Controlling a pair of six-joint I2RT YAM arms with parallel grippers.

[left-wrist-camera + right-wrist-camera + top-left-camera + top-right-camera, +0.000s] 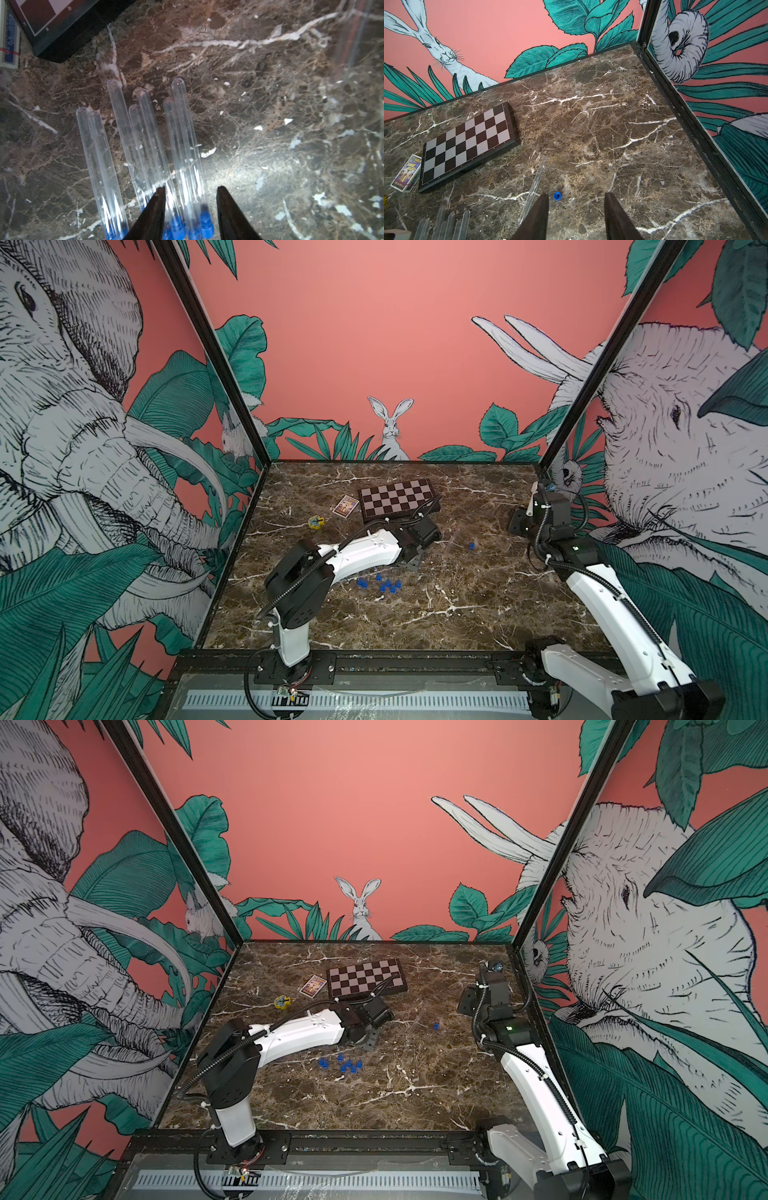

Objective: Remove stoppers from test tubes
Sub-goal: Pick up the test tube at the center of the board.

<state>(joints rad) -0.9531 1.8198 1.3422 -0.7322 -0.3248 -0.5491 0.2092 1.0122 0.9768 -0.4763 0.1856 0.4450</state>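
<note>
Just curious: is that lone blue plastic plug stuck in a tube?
No, the blue plastic plug lies loose on the brown marble tabletop.

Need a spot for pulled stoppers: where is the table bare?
Bare: the front marble between the stopper cluster and the near rail; also behind the lone stopper, right of the chessboard. Crowded: the test tubes under the left gripper.

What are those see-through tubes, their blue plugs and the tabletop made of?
Test tubes: clear glossy plastic or glass; the marbling shows through, with highlights. Stoppers: opaque blue plastic, probably, smooth and uniformly coloured. Table: polished brown marble or a marble-look surface, white-veined.
</note>
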